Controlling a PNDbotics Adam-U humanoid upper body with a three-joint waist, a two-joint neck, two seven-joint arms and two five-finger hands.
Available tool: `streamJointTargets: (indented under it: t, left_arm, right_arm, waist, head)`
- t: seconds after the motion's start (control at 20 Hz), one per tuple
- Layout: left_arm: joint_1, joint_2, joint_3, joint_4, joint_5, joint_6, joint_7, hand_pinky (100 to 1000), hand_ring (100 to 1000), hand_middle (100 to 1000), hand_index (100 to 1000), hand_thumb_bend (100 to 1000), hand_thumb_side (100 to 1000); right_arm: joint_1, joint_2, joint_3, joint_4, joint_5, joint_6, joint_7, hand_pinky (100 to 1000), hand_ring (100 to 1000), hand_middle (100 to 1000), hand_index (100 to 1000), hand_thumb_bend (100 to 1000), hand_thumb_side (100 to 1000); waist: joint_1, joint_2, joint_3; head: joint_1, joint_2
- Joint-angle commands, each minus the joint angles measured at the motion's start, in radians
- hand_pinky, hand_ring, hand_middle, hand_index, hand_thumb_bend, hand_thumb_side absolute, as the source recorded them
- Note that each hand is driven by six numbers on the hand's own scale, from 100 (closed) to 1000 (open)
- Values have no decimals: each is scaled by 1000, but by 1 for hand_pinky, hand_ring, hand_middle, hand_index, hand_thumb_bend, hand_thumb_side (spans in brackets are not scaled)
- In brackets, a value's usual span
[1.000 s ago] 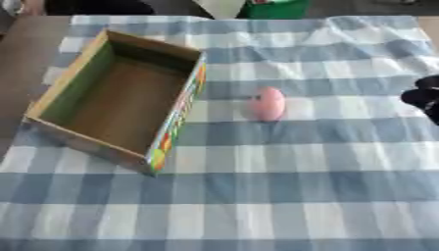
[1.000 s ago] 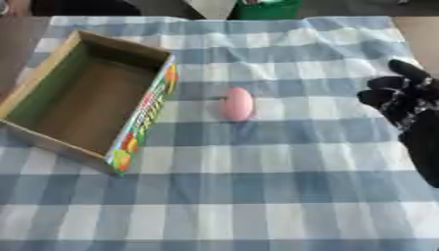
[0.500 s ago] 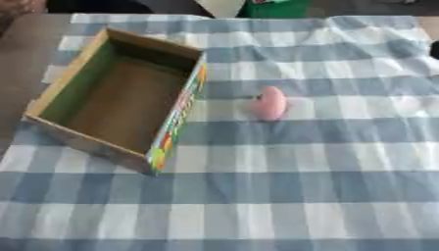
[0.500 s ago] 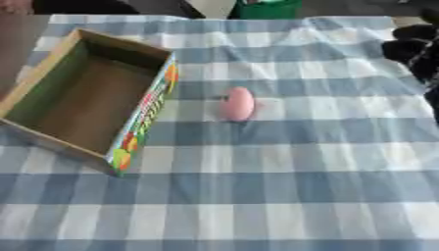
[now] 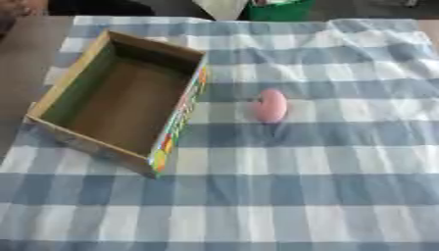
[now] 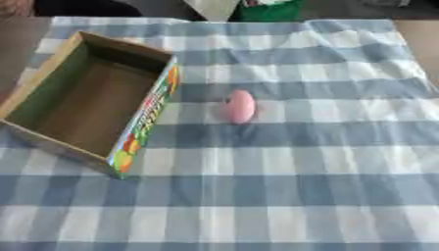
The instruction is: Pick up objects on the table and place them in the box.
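A small pink rounded object (image 5: pixel 270 105) lies on the blue and white checked cloth, a little right of the box. The open cardboard box (image 5: pixel 82 77) stands at the left with a colourful printed side facing right; its inside shows bare brown card with nothing in it. Neither of my hands shows in either eye view.
The checked tablecloth (image 5: pixel 283 186) covers most of the table, with folds at the far right. A green object (image 5: pixel 279 9) and a pale object (image 5: pixel 221 7) stand beyond the far edge. Bare brown table shows at the left (image 5: pixel 21 59).
My right hand, seen at the right edge one second ago, rose toward the upper right and has left the view. The pink object and the box stayed put.
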Motion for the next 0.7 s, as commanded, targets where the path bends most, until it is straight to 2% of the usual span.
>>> streamJointTargets:
  t: [0.05, 0.15, 0.25, 0.4, 0.7]
  left_arm:
    - [4, 31, -6, -17, -4, 1, -6, 500, 382, 614, 777, 168, 564]
    - [5, 32, -8, -17, -2, 2, -8, 499, 382, 614, 777, 168, 564]
    - [7, 33, -11, -17, -1, 3, -11, 500, 382, 613, 776, 170, 564]
    - [9, 34, -13, -17, 1, 3, -14, 499, 382, 613, 776, 169, 565]
    - [9, 33, -18, -17, 4, 5, -21, 500, 382, 613, 776, 171, 564]
  right_arm:
    - [-57, -86, 44, 71, 85, -68, 3, 844, 852, 858, 968, 470, 1000]
    - [-100, -107, 80, 129, 122, -107, 15, 843, 854, 860, 967, 478, 1000]
    - [-143, -122, 120, 187, 161, -148, 37, 838, 857, 865, 966, 533, 1000]
    - [-205, -126, 178, 268, 221, -203, 70, 834, 861, 869, 963, 570, 1000]
    - [-316, -70, 255, 397, 323, -285, 114, 837, 868, 876, 969, 605, 1000]
  waist:
    - [-1, -25, 4]
    - [-3, -28, 9]
    - [-4, -29, 13]
    - [-4, -30, 19]
    - [-4, -26, 27]
  head:
    - [-10, -11]
    - [-15, -11]
    - [-20, -12]
    - [-28, -13]
    - [-44, -22]
